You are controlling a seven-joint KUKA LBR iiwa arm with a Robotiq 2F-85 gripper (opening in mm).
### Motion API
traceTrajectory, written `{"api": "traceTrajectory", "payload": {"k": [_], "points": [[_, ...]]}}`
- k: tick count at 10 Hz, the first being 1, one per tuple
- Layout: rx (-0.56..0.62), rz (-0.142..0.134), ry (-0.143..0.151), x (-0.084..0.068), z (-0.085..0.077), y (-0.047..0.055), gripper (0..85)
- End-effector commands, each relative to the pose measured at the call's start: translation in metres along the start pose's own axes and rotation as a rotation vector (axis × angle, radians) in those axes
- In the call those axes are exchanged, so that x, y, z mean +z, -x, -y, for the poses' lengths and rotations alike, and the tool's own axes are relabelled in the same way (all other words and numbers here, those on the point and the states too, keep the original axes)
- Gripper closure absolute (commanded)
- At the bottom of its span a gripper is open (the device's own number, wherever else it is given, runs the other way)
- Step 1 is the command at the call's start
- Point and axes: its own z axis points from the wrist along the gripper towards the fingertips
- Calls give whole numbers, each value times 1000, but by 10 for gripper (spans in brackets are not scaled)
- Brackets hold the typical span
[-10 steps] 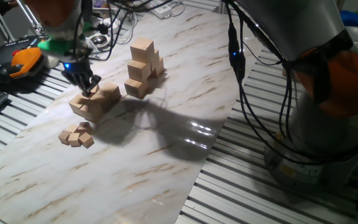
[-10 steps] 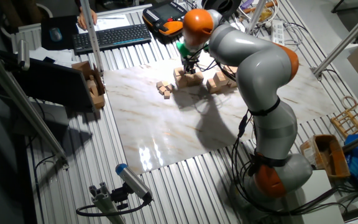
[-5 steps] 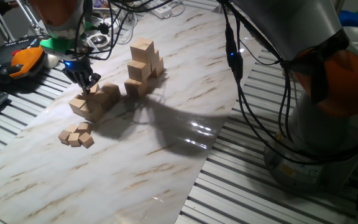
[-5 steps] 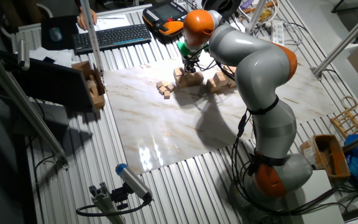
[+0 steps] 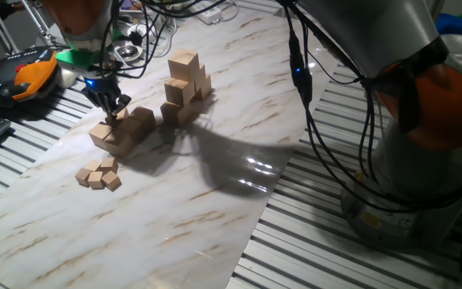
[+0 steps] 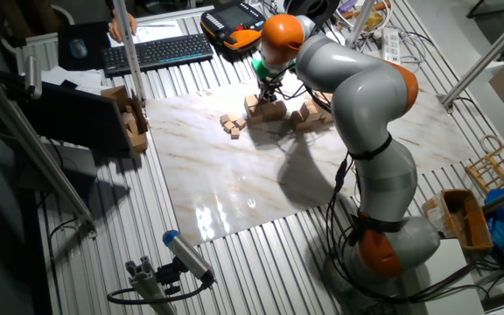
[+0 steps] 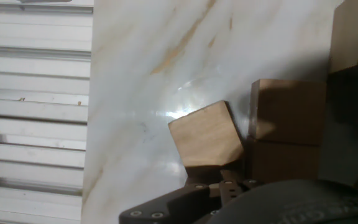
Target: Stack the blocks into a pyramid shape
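Gripper (image 5: 115, 110) above low block cluster (image 5: 119, 132); finger state cannot be told. Beside it: taller stack (image 5: 185, 87), about five small cubes (image 5: 99, 174). Only hand view shows one tilted block (image 7: 205, 134).

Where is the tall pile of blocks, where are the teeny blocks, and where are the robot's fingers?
tall pile of blocks (image 5: 184, 87): one fixed view, front face of a middle cube.
teeny blocks (image 5: 99, 173): one fixed view, middle of the little cluster.
gripper (image 5: 112, 109): one fixed view, between the tips of the fingers, over the low group.
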Motion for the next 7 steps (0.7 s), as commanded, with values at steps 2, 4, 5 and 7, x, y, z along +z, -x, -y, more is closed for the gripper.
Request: {"api": "traceTrajectory", "payload": {"k": [2, 4, 5, 7], "points": [[0, 2, 2, 2, 0, 0, 850], [2, 0, 4, 5, 2, -2, 850], [1, 2, 7, 7, 3, -4, 850], [1, 10, 8, 9, 5, -5, 850]]}}
